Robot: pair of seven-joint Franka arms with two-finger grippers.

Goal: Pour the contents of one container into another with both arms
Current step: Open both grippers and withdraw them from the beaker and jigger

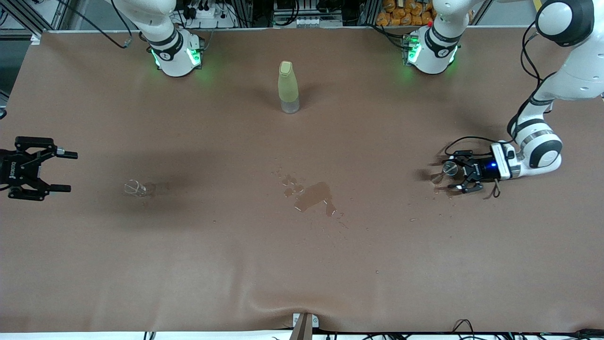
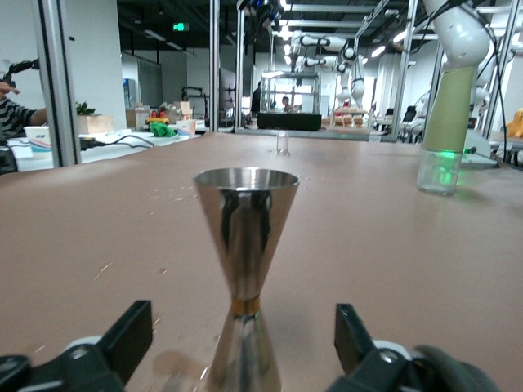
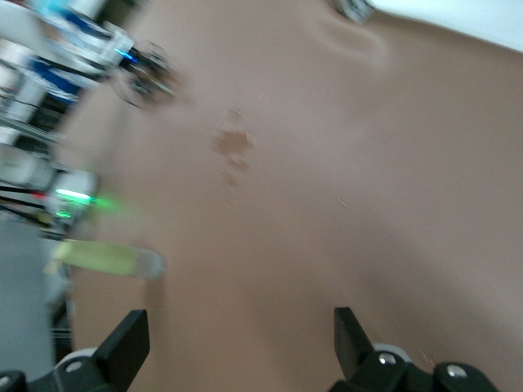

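Note:
A steel hourglass-shaped jigger (image 1: 448, 167) stands upright on the brown table near the left arm's end. My left gripper (image 1: 457, 172) is low around it and open. In the left wrist view the jigger (image 2: 245, 237) rises between the two black fingers (image 2: 131, 335), with a gap on each side. A small clear glass (image 1: 134, 188) stands toward the right arm's end of the table. My right gripper (image 1: 71, 171) is open and holds nothing, over the table's edge at that end. The right wrist view shows only bare table between that gripper's fingers (image 3: 131, 339).
A tall yellow-green bottle (image 1: 288, 87) with a clear base stands mid-table, farther from the front camera than a wet spill patch (image 1: 312, 196) with droplets around it. A fold in the table cover (image 1: 302, 309) sits at the nearest edge.

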